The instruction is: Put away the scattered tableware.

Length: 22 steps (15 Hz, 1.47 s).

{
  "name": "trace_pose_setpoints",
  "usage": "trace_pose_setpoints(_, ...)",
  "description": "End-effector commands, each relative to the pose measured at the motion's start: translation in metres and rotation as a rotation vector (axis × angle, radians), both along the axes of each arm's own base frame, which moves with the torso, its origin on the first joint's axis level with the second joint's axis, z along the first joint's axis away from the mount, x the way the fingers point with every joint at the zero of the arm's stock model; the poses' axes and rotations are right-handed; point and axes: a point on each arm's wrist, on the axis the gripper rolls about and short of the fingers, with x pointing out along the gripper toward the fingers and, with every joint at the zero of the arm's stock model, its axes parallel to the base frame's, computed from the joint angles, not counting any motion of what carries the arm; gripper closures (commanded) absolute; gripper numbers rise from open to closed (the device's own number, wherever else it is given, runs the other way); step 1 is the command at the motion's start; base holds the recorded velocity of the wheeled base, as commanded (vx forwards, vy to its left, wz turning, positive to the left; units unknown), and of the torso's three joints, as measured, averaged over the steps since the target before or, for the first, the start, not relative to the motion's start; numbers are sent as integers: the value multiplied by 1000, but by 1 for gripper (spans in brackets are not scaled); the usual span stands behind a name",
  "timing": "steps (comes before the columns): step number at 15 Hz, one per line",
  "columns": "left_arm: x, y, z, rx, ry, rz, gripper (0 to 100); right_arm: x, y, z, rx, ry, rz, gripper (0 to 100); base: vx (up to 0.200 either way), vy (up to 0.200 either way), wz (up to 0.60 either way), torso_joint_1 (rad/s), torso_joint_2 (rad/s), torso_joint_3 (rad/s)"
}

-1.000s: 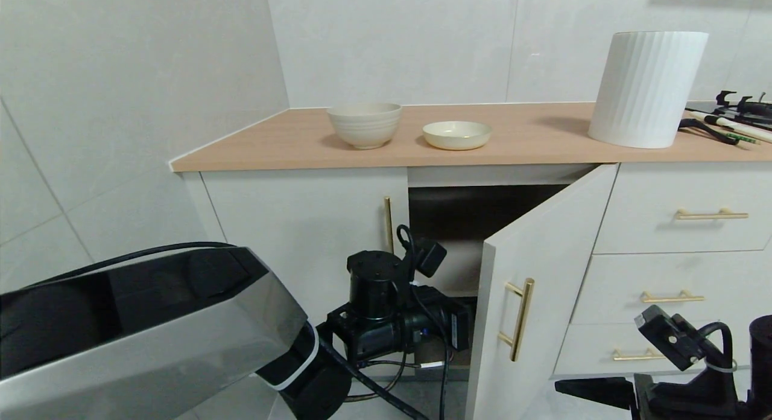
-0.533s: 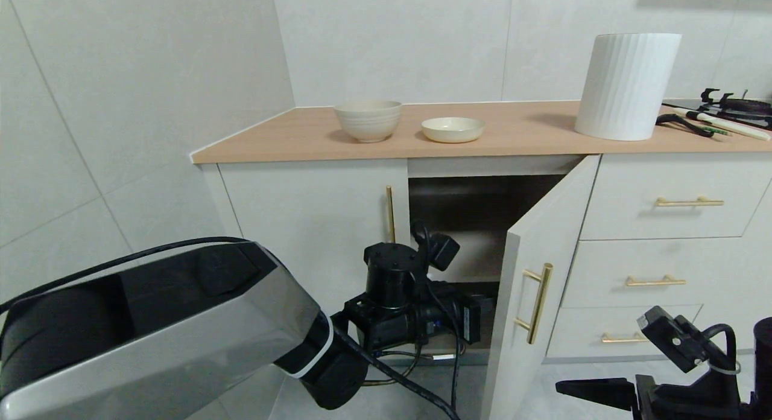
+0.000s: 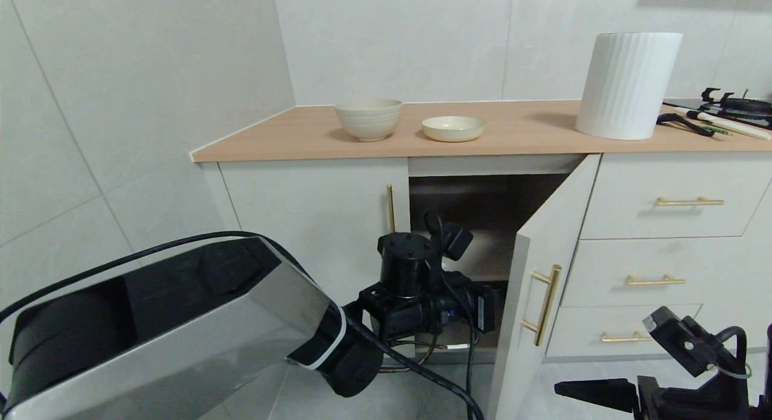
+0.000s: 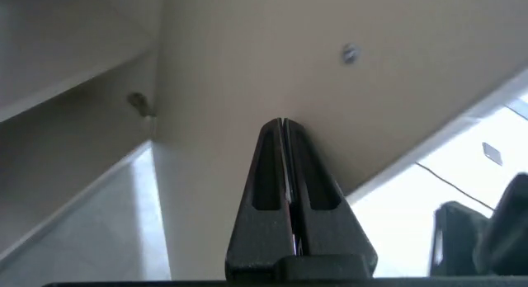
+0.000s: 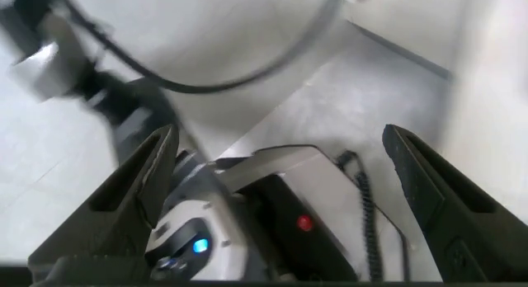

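Observation:
A ribbed cream bowl (image 3: 368,119) and a shallow cream dish (image 3: 453,128) stand side by side on the wooden countertop (image 3: 531,130). Below them the cabinet door (image 3: 531,323) with a gold handle (image 3: 545,304) stands partly open, and the inside is dark. My left arm's wrist (image 3: 416,281) reaches low into that opening. In the left wrist view my left gripper (image 4: 283,122) is shut and empty, its tips against the door's pale inner face. My right gripper (image 5: 279,134) hangs low at the right over the floor, open and empty, one black finger (image 3: 594,390) showing in the head view.
A tall white ribbed canister (image 3: 627,85) stands on the counter to the right, with utensils (image 3: 711,124) and a stove grate (image 3: 733,100) beyond it. Three drawers (image 3: 675,197) with gold handles lie right of the open door. A tiled wall closes the left side.
The head camera shifted between the earliest frame and now. My left arm has moved to the right inside the opening and the cabinet door has swung wider. The right arm stays low.

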Motion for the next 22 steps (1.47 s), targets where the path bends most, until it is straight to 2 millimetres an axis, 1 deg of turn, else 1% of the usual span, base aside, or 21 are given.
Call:
trace_pose_setpoints(1, -42, -28, 35, -9, -8, -116, 100, -28, 2, 23, 74, -81, 117, 0, 0, 0, 0, 0, 0, 0)
trace_pose_setpoints(2, -64, -39, 51, 0, 0, -172, 100, -39, 0, 32, 99, -97, 161, 0, 0, 0, 0, 0, 0, 0)
trace_pose_setpoints(3, -70, -40, 55, 2, 2, -188, 100, -42, 0, 35, 106, -102, 173, 0, 0, 0, 0, 0, 0, 0)
trace_pose_setpoints(4, -86, -38, 71, 11, 11, -224, 100, -55, -9, 49, 119, -113, 202, 0, 0, 0, 0, 0, 0, 0)
trace_pose_setpoints(6, -89, -34, 73, 14, 10, -231, 100, -59, -13, 57, 106, -100, 204, 0, 0, 0, 0, 0, 0, 0)
trace_pose_setpoints(7, -85, -28, 76, 15, 9, -201, 100, -59, -13, 58, 106, -101, 200, 0, 0, 0, 0, 0, 0, 0)
trace_pose_setpoints(8, -78, -9, 76, 30, 14, -137, 100, -57, -11, 60, 104, -102, 189, 0, 0, 0, 0, 0, 0, 0)
trace_pose_setpoints(9, -69, 18, 78, 40, 24, -73, 100, -52, -8, 63, 97, -99, 168, 0, 0, 0, 0, 0, 0, 0)
trace_pose_setpoints(10, -63, 45, 83, 42, 26, -12, 100, -41, -3, 63, 72, -86, 114, 0, 0, 0, 0, 0, 0, 0)
trace_pose_setpoints(11, -61, 74, 92, 41, 12, 49, 100, -26, 5, 65, 48, -77, 51, 0, 0, 0, 0, 0, 0, 0)
trace_pose_setpoints(12, -63, 105, 102, 43, -17, 114, 100, -6, 15, 67, 19, -62, -11, 0, 0, 0, 0, 0, 0, 0)
trace_pose_setpoints(14, -74, 154, 111, 74, -62, 235, 100, 39, 31, 72, -15, -56, -126, 0, 0, 0, 0, 0, 0, 0)
trace_pose_setpoints(16, -89, 192, 124, 103, -65, 411, 100, 78, 44, 82, -20, -83, -216, 0, 0, 0, 0, 0, 0, 0)
trace_pose_setpoints(17, -96, 208, 129, 111, -62, 477, 100, 92, 48, 87, -33, -108, -255, 0, 0, 0, 0, 0, 0, 0)
trace_pose_setpoints(18, -100, 216, 133, 108, -66, 501, 100, 99, 51, 90, -45, -120, -279, 0, 0, 0, 0, 0, 0, 0)
trace_pose_setpoints(19, -107, 230, 141, 107, -67, 550, 100, 116, 59, 99, -80, -151, -324, 0, 0, 0, 0, 0, 0, 0)
trace_pose_setpoints(20, -109, 240, 147, 103, -73, 590, 100, 124, 61, 107, -104, -161, -341, 0, 0, 0, 0, 0, 0, 0)
trace_pose_setpoints(21, -108, 247, 151, 102, -75, 623, 100, 125, 60, 112, -131, -134, -347, 0, 0, 0, 0, 0, 0, 0)
trace_pose_setpoints(22, -108, 249, 153, 100, -81, 635, 100, 124, 60, 111, -156, -109, -348, 0, 0, 0, 0, 0, 0, 0)
